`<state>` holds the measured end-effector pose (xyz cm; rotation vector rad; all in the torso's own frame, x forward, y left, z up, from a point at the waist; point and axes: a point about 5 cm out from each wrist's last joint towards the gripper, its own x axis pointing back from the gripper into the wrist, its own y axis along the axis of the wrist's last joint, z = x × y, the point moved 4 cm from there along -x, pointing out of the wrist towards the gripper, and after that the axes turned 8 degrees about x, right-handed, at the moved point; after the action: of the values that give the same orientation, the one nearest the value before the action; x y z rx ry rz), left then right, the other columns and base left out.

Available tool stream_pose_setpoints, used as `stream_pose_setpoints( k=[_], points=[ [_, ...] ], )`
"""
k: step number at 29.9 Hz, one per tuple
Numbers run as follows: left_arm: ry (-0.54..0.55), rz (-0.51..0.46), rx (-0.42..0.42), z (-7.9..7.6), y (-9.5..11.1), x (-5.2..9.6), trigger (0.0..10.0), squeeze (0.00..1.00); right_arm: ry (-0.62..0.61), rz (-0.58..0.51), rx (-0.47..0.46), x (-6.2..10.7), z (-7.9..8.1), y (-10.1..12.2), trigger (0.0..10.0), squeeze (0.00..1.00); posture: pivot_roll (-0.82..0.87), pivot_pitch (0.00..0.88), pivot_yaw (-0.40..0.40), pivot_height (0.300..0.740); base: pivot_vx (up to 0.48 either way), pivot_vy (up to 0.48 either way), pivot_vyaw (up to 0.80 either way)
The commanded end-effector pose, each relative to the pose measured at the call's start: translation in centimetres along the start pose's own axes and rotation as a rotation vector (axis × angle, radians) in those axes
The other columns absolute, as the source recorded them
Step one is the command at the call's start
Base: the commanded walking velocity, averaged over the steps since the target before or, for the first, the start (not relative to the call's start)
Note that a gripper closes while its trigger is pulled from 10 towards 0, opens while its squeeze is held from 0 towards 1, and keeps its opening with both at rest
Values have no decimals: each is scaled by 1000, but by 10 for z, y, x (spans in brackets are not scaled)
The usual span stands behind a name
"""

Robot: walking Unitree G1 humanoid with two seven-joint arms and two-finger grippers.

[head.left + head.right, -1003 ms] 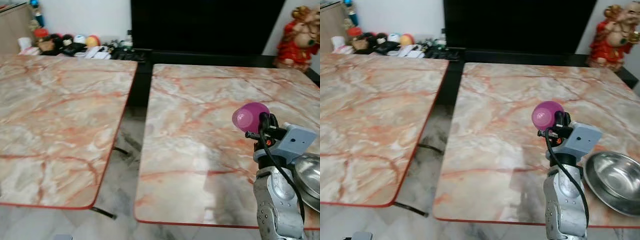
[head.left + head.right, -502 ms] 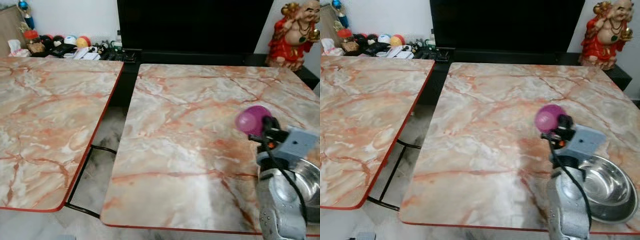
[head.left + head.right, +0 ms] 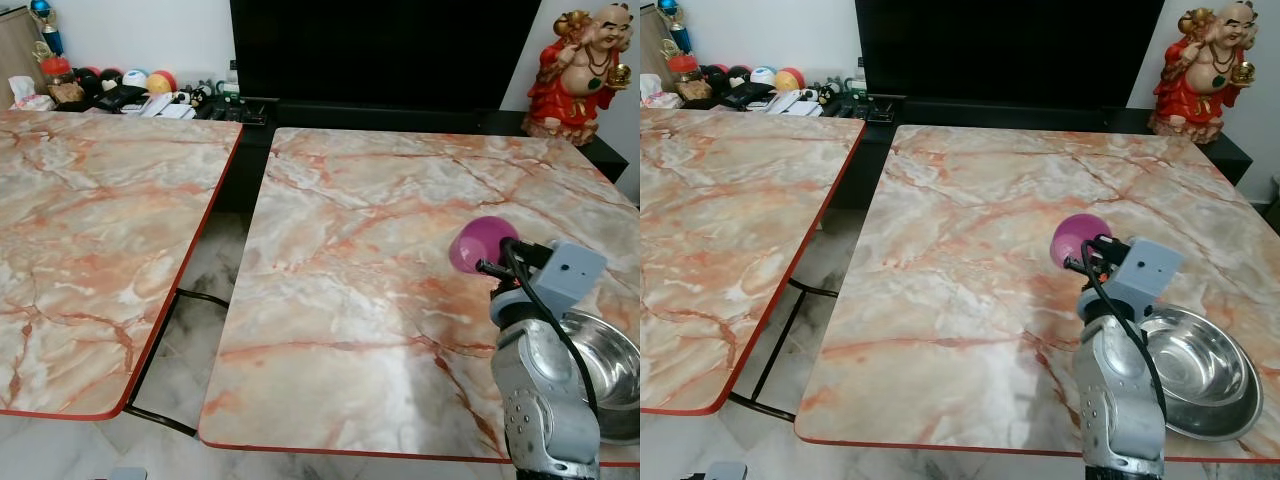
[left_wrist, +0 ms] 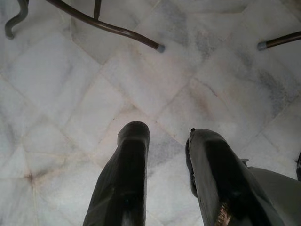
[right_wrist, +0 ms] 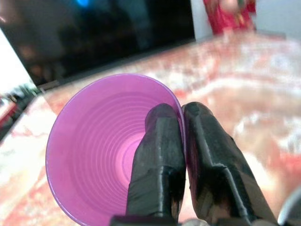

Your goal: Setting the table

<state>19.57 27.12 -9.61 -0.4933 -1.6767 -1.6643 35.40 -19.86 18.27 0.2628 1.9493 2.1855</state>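
Observation:
A purple plastic cup point(image 3: 1077, 238) hangs on its side above the right marble table point(image 3: 970, 250), held by its rim. My right gripper point(image 5: 181, 117) is shut on that rim, one finger inside the cup point(image 5: 99, 141) and one outside. A steel bowl point(image 3: 1192, 370) sits on the table's near right corner, just right of my right arm. My left gripper point(image 4: 167, 141) hangs idle over the pale tiled floor, its two black fingers a little apart with nothing between them.
A second marble table point(image 3: 90, 230) stands to the left across a narrow gap with floor and metal legs point(image 3: 190, 296). Behind are a black TV unit point(image 3: 380, 50), a red figurine point(image 3: 580, 62), and clutter on a low shelf point(image 3: 130, 92).
The camera has swung toward the right table, bringing more of the steel bowl into sight. The right arm still holds the purple cup, which now sits slightly lower and further left.

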Motion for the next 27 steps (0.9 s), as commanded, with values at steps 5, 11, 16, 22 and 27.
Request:
stream_pose_setpoints(
  k=[5,11,16,22,27],
  points=[
    [1,36,3,2,-9,2,10000,0,-17,91,-40,0,3,-1,10000,0,-46,87,-19,740,0,0,0],
    [-7,39,1,0,-10,2,10000,0,-79,205,-61,-1,-4,-13,10000,0,-43,79,-20,740,0,0,0],
    [-22,40,-19,-2,-9,2,10000,0,-129,232,-77,-2,-11,-15,10000,0,-43,75,-18,740,0,0,0],
    [-19,38,-14,-1,-9,2,10000,0,-157,258,-83,-1,-13,-18,10000,0,-40,90,-17,740,0,0,0],
    [-22,44,-13,-2,-12,3,10000,0,-186,280,-90,0,-17,-23,10000,0,-39,99,-16,740,0,0,0]
  ],
)
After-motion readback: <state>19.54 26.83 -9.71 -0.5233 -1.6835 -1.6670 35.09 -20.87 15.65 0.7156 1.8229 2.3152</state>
